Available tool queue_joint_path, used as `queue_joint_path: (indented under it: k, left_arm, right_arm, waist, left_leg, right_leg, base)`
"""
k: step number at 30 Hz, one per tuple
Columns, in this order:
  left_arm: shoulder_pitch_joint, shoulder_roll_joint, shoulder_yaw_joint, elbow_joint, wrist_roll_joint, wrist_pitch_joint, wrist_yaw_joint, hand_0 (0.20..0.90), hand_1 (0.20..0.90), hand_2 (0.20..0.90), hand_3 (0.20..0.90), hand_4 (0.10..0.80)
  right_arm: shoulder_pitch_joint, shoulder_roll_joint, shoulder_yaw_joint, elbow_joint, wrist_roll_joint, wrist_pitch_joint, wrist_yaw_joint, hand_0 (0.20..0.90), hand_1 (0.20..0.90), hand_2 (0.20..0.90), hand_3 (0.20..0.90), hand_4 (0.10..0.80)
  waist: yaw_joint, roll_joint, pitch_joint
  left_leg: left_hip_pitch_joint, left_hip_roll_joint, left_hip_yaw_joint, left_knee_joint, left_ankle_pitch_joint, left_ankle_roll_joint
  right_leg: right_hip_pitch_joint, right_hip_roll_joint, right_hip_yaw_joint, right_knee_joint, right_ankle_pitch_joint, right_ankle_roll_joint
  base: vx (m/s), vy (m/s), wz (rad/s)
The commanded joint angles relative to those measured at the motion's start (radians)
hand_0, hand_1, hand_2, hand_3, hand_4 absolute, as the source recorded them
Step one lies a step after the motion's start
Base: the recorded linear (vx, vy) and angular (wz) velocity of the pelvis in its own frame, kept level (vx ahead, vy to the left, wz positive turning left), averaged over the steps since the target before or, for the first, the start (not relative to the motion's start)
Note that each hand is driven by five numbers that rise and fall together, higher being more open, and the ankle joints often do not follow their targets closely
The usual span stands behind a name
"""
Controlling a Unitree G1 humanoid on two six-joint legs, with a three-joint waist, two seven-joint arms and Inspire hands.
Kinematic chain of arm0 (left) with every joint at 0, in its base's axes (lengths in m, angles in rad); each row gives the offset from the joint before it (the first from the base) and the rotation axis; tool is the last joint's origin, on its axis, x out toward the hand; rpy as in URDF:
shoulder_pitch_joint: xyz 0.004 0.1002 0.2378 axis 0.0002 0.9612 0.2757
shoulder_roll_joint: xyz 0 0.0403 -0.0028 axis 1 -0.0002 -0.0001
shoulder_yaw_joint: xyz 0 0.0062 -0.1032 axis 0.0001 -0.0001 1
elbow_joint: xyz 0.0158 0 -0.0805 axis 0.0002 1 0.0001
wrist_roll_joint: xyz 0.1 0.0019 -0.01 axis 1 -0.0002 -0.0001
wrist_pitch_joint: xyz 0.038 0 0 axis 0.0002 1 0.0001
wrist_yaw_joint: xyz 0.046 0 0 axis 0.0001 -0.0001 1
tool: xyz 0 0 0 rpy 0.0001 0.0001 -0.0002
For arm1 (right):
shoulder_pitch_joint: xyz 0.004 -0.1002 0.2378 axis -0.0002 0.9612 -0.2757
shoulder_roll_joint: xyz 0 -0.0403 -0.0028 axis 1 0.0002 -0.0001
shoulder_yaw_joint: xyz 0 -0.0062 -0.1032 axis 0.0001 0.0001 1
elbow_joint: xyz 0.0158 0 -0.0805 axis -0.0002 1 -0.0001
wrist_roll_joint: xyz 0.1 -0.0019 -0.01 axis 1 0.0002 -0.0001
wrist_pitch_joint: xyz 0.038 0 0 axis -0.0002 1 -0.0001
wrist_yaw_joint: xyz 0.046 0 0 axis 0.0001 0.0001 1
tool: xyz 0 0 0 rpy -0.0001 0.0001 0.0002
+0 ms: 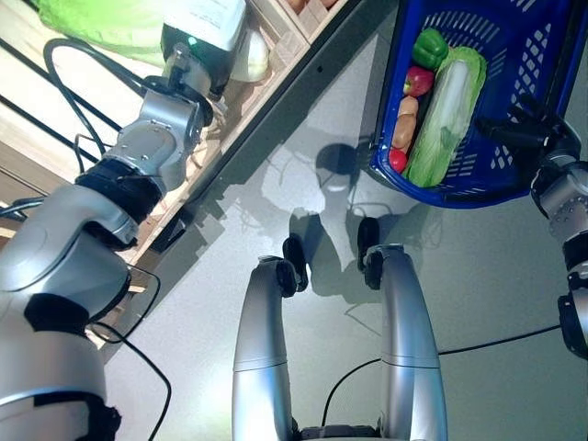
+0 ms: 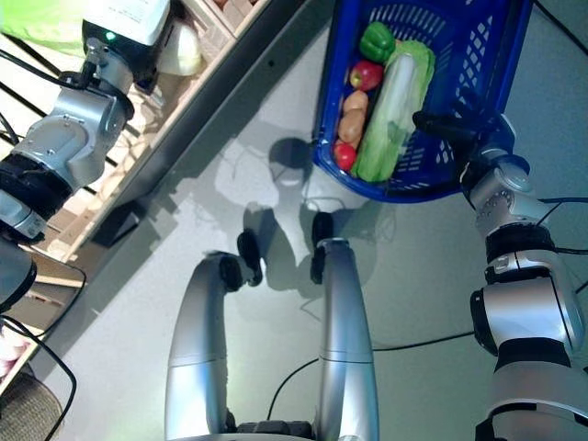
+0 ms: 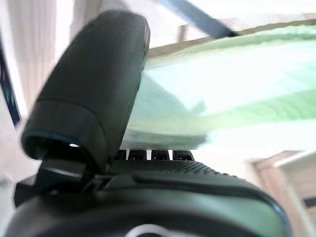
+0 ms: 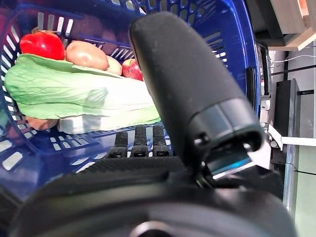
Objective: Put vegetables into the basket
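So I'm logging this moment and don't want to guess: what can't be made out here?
- Left hand: in the eye views its wrist camera housing covers the fingers; its own wrist view shows only fingertips against blurred green, so any grip is unclear.
- Right hand: holds the blue basket, but the fingers are hidden except for their tips in the right wrist view.
- Pale vegetable on the shelf: mostly hidden by the left hand.
- Basket's far end: cut off by the top edge.
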Motion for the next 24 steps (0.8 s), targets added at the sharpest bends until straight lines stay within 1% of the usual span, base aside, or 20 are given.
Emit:
queue_joint_path:
  k: [1, 2, 5, 7, 9, 14, 16, 18, 20, 21, 22, 23, 24]
  left_arm:
    - [-0.082, -0.007, 0.039, 0.195, -0.075, -0.008, -0.006, 0.300, 0.300, 0.300, 0.300, 0.400]
    - [-0.083, -0.005, 0.037, 0.200, -0.072, -0.028, 0.021, 0.300, 0.300, 0.300, 0.300, 0.400]
    - [-0.083, 0.004, 0.035, 0.201, -0.079, -0.052, 0.043, 0.300, 0.300, 0.300, 0.300, 0.400]
    - [-0.078, 0.014, 0.038, 0.197, -0.126, -0.064, 0.056, 0.300, 0.300, 0.300, 0.300, 0.400]
    - [-0.072, 0.019, 0.050, 0.196, -0.140, -0.073, 0.056, 0.300, 0.300, 0.300, 0.300, 0.400]
    - [-0.002, 0.036, 0.110, 0.160, -0.207, -0.130, 0.081, 0.300, 0.300, 0.300, 0.300, 0.400]
    - [0.037, 0.051, 0.139, 0.139, -0.226, -0.173, 0.094, 0.300, 0.300, 0.300, 0.300, 0.400]
    - [0.066, 0.066, 0.168, 0.115, -0.246, -0.197, 0.090, 0.300, 0.300, 0.300, 0.300, 0.400]
    - [0.114, 0.080, 0.212, 0.082, -0.292, -0.235, 0.089, 0.300, 0.300, 0.300, 0.300, 0.400]
    - [0.141, 0.087, 0.237, 0.066, -0.308, -0.251, 0.082, 0.300, 0.300, 0.300, 0.300, 0.400]
    - [0.200, 0.098, 0.287, 0.035, -0.363, -0.292, 0.069, 0.300, 0.300, 0.300, 0.300, 0.400]
    - [0.245, 0.100, 0.322, 0.009, -0.383, -0.303, 0.057, 0.300, 0.300, 0.300, 0.300, 0.400]
    - [0.332, 0.102, 0.398, -0.048, -0.427, -0.347, 0.056, 0.300, 0.300, 0.300, 0.300, 0.400]
  right_arm:
    - [-0.042, -0.029, -0.012, -0.013, 0.051, -0.083, -0.022, 0.900, 0.900, 0.900, 0.900, 0.800]
    - [-0.038, -0.029, -0.012, -0.010, 0.051, -0.089, -0.013, 0.900, 0.900, 0.900, 0.900, 0.800]
    - [-0.023, -0.032, -0.016, -0.009, 0.054, -0.097, 0.002, 0.900, 0.900, 0.900, 0.900, 0.800]
    - [-0.016, -0.035, -0.016, -0.015, 0.064, -0.107, 0.004, 0.900, 0.900, 0.900, 0.900, 0.800]
    - [-0.011, -0.033, -0.017, -0.022, 0.067, -0.113, 0.009, 0.900, 0.900, 0.900, 0.900, 0.800]
    - [0.045, -0.022, -0.031, -0.102, 0.060, -0.140, 0.025, 0.900, 0.900, 0.900, 0.900, 0.800]
    - [0.080, -0.013, -0.044, -0.151, 0.064, -0.155, 0.036, 0.900, 0.900, 0.900, 0.900, 0.800]
    - [0.109, -0.005, -0.053, -0.197, 0.050, -0.175, 0.039, 0.900, 0.900, 0.900, 0.900, 0.800]
    - [0.153, 0.011, -0.067, -0.268, 0.053, -0.210, 0.047, 0.900, 0.900, 0.900, 0.900, 0.800]
    - [0.175, 0.020, -0.077, -0.303, 0.055, -0.214, 0.042, 0.900, 0.900, 0.900, 0.900, 0.800]
    - [0.227, 0.040, -0.098, -0.359, 0.016, -0.231, 0.036, 0.900, 0.900, 0.900, 0.900, 0.800]
    - [0.263, 0.054, -0.103, -0.394, -0.027, -0.233, 0.018, 0.900, 0.900, 0.900, 0.900, 0.800]
    - [0.324, 0.060, -0.101, -0.452, -0.149, -0.228, -0.013, 0.900, 0.900, 0.900, 0.900, 0.800]
  waist:
    - [-0.048, -0.021, -0.005]
    - [-0.047, -0.021, -0.005]
    - [-0.045, -0.024, -0.005]
    - [-0.043, -0.027, -0.005]
    - [-0.042, -0.030, -0.005]
    - [-0.038, -0.045, -0.005]
    - [-0.037, -0.052, -0.005]
    - [-0.036, -0.055, -0.005]
    - [-0.034, -0.060, -0.005]
    - [-0.033, -0.062, -0.005]
    - [-0.032, -0.066, -0.013]
    - [-0.031, -0.068, -0.027]
    - [-0.025, -0.071, -0.060]
  left_leg:
    - [0.057, -0.016, 0.047, -0.135, 0.048, 0.017]
    - [0.066, -0.014, 0.049, -0.138, 0.048, 0.016]
    - [0.095, -0.007, 0.054, -0.145, 0.044, 0.015]
    - [0.125, -0.004, 0.058, -0.152, 0.042, 0.015]
    - [0.139, 0.001, 0.061, -0.150, 0.037, 0.016]
    - [0.257, 0.016, 0.081, -0.165, 0.017, 0.012]
    - [0.316, 0.018, 0.086, -0.178, 0.013, 0.009]
    - [0.365, 0.018, 0.090, -0.191, 0.010, 0.008]
    - [0.436, 0.016, 0.092, -0.212, 0.007, 0.007]
    - [0.466, 0.015, 0.092, -0.218, 0.004, 0.007]
    - [0.523, 0.012, 0.089, -0.239, 0.005, 0.005]
    - [0.545, 0.011, 0.087, -0.244, 0.004, 0.006]
    - [0.595, 0.003, 0.081, -0.268, 0.004, 0.009]
  right_leg:
    - [0.111, 0.024, -0.044, -0.056, 0.015, -0.040]
    - [0.120, 0.025, -0.045, -0.062, 0.016, -0.040]
    - [0.148, 0.026, -0.048, -0.074, 0.015, -0.039]
    - [0.176, 0.027, -0.050, -0.083, 0.013, -0.040]
    - [0.189, 0.026, -0.051, -0.082, 0.007, -0.042]
    - [0.300, 0.023, -0.066, -0.103, -0.016, -0.045]
    - [0.359, 0.019, -0.074, -0.115, -0.025, -0.048]
    - [0.409, 0.016, -0.080, -0.129, -0.031, -0.050]
    - [0.482, 0.008, -0.090, -0.151, -0.040, -0.055]
    - [0.513, 0.005, -0.093, -0.157, -0.045, -0.056]
    - [0.574, 0.001, -0.097, -0.180, -0.049, -0.058]
    - [0.598, -0.002, -0.097, -0.187, -0.053, -0.060]
    - [0.654, -0.008, -0.098, -0.215, -0.060, -0.065]
  base:
    - [-0.008, 0.034, -0.14]
    - [-0.007, 0.022, -0.11]
    - [-0.001, 0.004, -0.02]
    - [0.000, 0.004, -0.02]
    - [-0.004, 0.007, -0.05]
    - [0.009, 0.005, -0.08]
    - [0.009, 0.015, -0.07]
    - [0.006, 0.010, -0.02]
    - [0.003, 0.010, 0.04]
    - [0.036, 0.010, 0.10]
    - [0.066, 0.003, 0.09]
    - [0.113, 0.002, 0.06]
    - [0.083, -0.002, 0.07]
